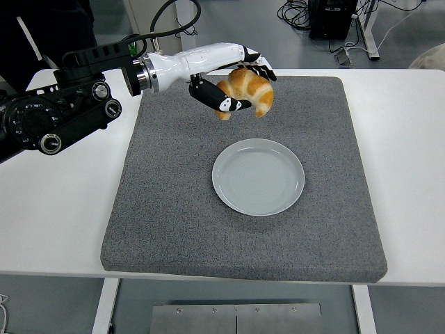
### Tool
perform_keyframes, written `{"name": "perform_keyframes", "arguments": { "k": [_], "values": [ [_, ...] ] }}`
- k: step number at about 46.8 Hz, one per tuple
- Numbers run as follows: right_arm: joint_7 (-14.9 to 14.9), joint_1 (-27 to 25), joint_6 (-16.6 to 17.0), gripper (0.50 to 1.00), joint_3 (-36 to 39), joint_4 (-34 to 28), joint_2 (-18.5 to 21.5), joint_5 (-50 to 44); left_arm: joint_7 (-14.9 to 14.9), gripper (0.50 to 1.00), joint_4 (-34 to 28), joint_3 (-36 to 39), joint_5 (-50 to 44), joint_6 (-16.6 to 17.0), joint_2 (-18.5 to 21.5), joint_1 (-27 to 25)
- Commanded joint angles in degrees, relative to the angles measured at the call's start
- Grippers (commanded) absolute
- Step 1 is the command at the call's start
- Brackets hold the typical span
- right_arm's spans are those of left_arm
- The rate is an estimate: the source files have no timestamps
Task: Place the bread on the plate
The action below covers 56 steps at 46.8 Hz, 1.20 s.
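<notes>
A golden croissant (248,90) hangs in the air over the far part of the grey mat, with my left hand (240,87) shut on it; black fingers (222,102) wrap under it and over its top. A pale grey round plate (258,176) lies bare in the middle of the mat, just in front of and slightly right of the held croissant. My left arm reaches in from the left edge, black at the forearm. The right arm does not show.
A dark grey foam mat (181,209) covers most of the white table (410,139). Beyond the table's far edge lie cables and a table leg on the floor.
</notes>
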Motion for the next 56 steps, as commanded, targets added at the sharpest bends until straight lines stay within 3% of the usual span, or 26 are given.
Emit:
{"name": "perform_keyframes", "arguments": {
  "k": [1, 41, 56],
  "values": [
    [0.00, 0.01, 0.07, 1.000, 0.00, -0.01, 0.00, 0.00, 0.35, 0.648, -0.09, 0.09, 0.05, 0.00, -0.80, 0.08],
    [0.00, 0.01, -0.02, 1.000, 0.00, -0.01, 0.00, 0.00, 0.70, 0.648, -0.01, 0.79, 6.02, 0.79, -5.11, 5.97],
    [0.00, 0.01, -0.02, 1.000, 0.00, -0.01, 0.00, 0.00, 0.70, 0.648, 0.26, 1.23, 8.22, 2.98, -5.64, 8.87]
  ]
}}
